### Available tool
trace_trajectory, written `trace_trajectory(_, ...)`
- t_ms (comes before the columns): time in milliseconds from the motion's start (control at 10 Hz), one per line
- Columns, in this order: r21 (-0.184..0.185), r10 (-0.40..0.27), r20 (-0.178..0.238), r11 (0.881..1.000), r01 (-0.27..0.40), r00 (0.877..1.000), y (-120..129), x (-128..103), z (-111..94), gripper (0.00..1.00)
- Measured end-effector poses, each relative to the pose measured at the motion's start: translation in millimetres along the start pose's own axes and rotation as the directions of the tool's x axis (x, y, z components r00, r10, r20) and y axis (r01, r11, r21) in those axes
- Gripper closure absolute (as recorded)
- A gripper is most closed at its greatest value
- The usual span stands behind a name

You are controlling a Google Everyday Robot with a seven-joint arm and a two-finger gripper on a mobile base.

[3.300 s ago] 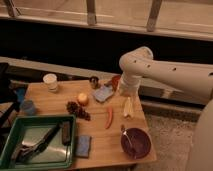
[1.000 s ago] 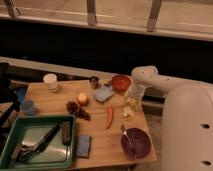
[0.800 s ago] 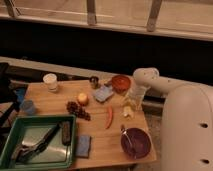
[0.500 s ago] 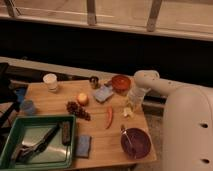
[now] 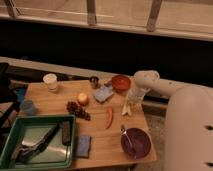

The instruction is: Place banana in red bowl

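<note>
1 step of 2 looks begun: the gripper is down at the table edge beside the robot, its jaws closed on the upper end of the banana, as far as I can judge. The banana lies on the wood near that edge, about midway along it, so it is not yet lifted. The red bowl sits near the far edge, just beyond the gripper, and holds nothing I can see. Lifting, carrying across and letting go are left.

Much of the grip is hidden: the arm and wrist cover the fingertips, so how firmly the fruit is caught is a guess. The banana's outline is pale and blurred. The purple bowl at the near corner holds 1 utensil, hard to identify.
</note>
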Motion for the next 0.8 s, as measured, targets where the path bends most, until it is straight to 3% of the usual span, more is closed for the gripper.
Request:
trace_trajectory(300, 0.014, -0.038, 0.091, 0.999, 0.037, 0.995, 16.7, -24.0, -32.3, 1.00)
trace_trajectory(500, 0.021, -0.082, 0.172, 0.997, 0.079, 0.982, 44.0, -48.8, -57.7, 1.00)
trace_trajectory(800, 0.006, -0.120, 0.243, 0.992, 0.122, 0.963, 76.7, -72.5, -73.9, 1.00)
